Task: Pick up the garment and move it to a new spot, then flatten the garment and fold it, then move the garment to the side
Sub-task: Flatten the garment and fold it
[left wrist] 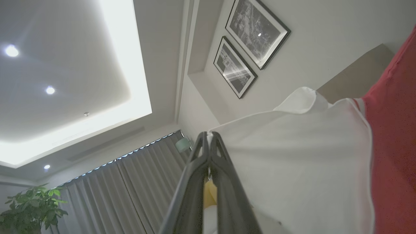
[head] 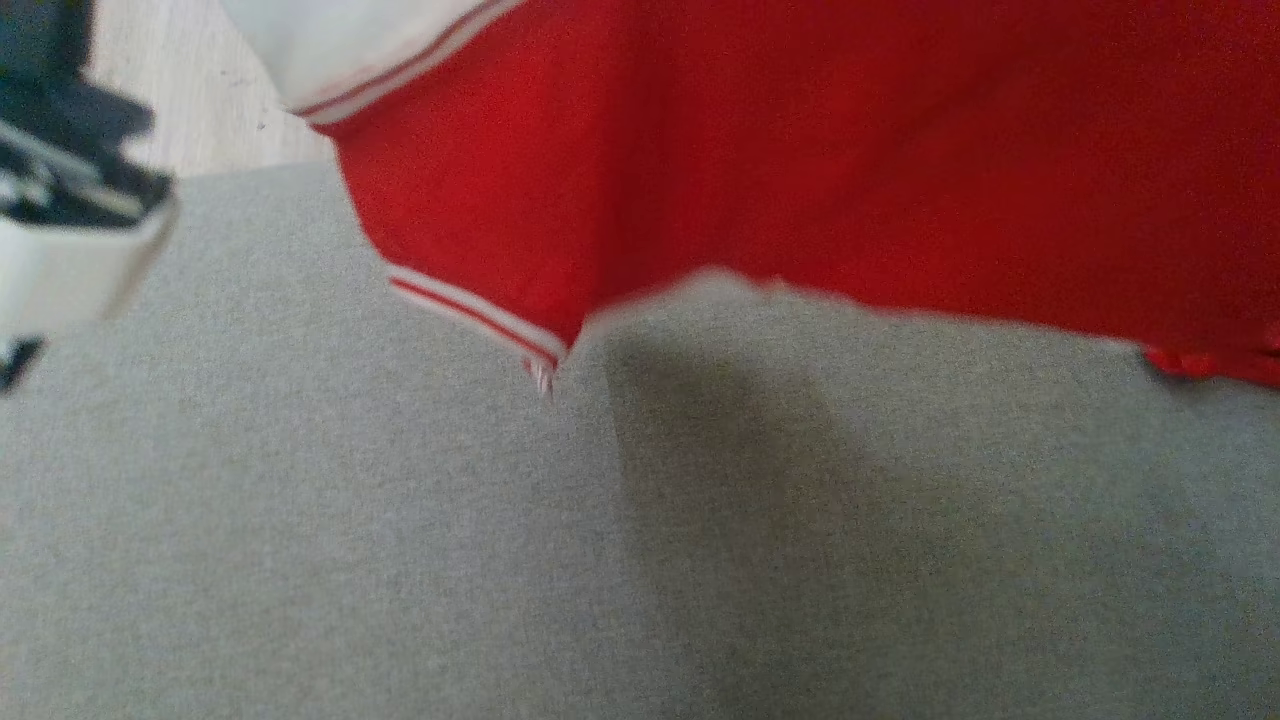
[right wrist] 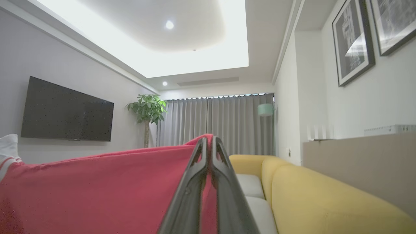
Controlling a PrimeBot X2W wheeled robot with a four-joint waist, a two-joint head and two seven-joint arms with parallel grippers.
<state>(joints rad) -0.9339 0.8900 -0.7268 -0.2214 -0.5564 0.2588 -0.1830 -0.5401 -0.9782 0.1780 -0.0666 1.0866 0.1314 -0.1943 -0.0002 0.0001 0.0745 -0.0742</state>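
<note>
Evidently mid-move: the garment (head: pixel 800 150) hangs over the surface (head: pixel 400 550), both arms' jaws pinched tight on it; flattening, folding and setting aside remain.

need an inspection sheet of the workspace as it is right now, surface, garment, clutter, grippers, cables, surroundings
surface: grey fabric surface, the garment's shadow falling on it
job's things: red garment with a white sleeve and striped trim, held up and spread over the surface, blurred; whether its lowest corner touches cannot be told
clutter: nothing seen
grippers: left gripper shut on the white sleeve part; right gripper shut on the red edge
cables: nothing seen
surroundings: yellow sofa, wall television, potted plant, grey curtains, framed pictures, pale wood floor
</note>
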